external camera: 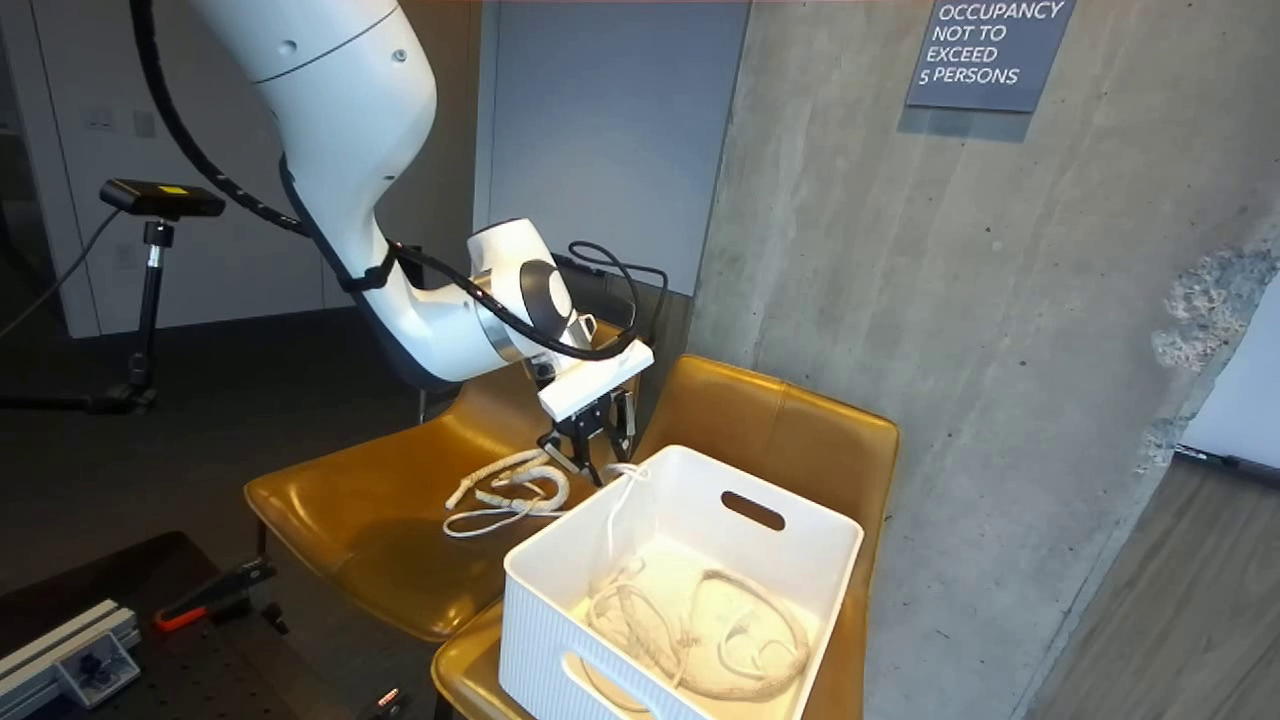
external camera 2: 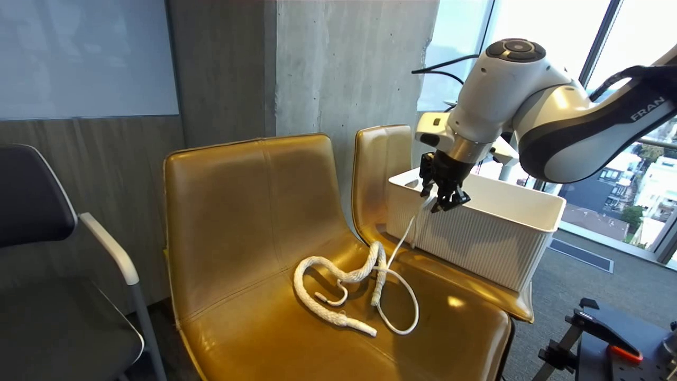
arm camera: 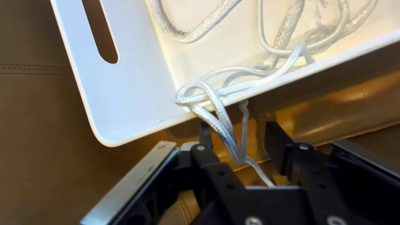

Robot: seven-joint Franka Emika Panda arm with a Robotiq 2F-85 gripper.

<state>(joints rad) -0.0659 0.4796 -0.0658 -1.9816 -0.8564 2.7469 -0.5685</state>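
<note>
My gripper [arm camera: 240, 140] stands open beside the near long rim of a white bin [arm camera: 137, 78]. Between its black fingers hang loops of a thin white cord [arm camera: 221, 134], draped over the rim, with room left on both sides. Inside the bin lie lengths of thicker pale rope [arm camera: 184, 36], also seen in an exterior view. From the rim the cord runs down to a thick white rope [external camera 2: 312, 301] on the seat of the neighbouring tan chair. In both exterior views the gripper [external camera 2: 438, 202] points down by the bin; its fingertips [external camera: 595, 476] are partly masked there.
The bin sits on a second tan chair [external camera: 790, 410], close to a concrete wall [external camera: 1000, 350]. A camera on a stand [external camera: 160, 198] and a dark table with a red-handled tool [external camera: 190, 612] are nearby. A grey office chair [external camera 2: 63, 317] stands to one side.
</note>
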